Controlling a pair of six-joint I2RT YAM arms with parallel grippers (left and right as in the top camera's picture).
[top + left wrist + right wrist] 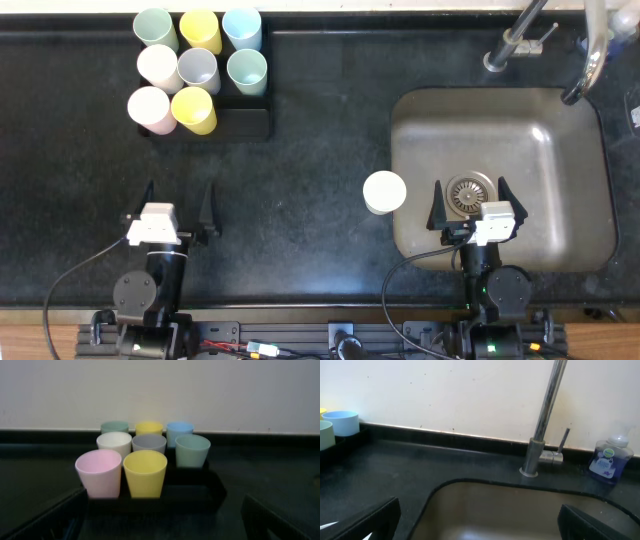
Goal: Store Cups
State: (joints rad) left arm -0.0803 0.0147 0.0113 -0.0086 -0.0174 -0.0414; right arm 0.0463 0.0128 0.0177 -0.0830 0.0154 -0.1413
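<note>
Tray (250, 122) holds 8 cups (198, 70), upright. White cup (384, 192) on counter (300, 210) at sink (560, 110) edge. L gripper (180, 195) & R gripper (470, 192): wide open, holding nothing.

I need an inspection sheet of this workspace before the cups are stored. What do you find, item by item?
Surface: black countertop, sink at right.
Job's things: eight cups in black tray, one slot free; white cup loose beside the sink.
Clutter: soap bottle near faucet.
Grippers: left gripper open over countertop; right gripper open over sink.
Cables: black cables at the arm bases.
Surroundings: pale wall.
</note>
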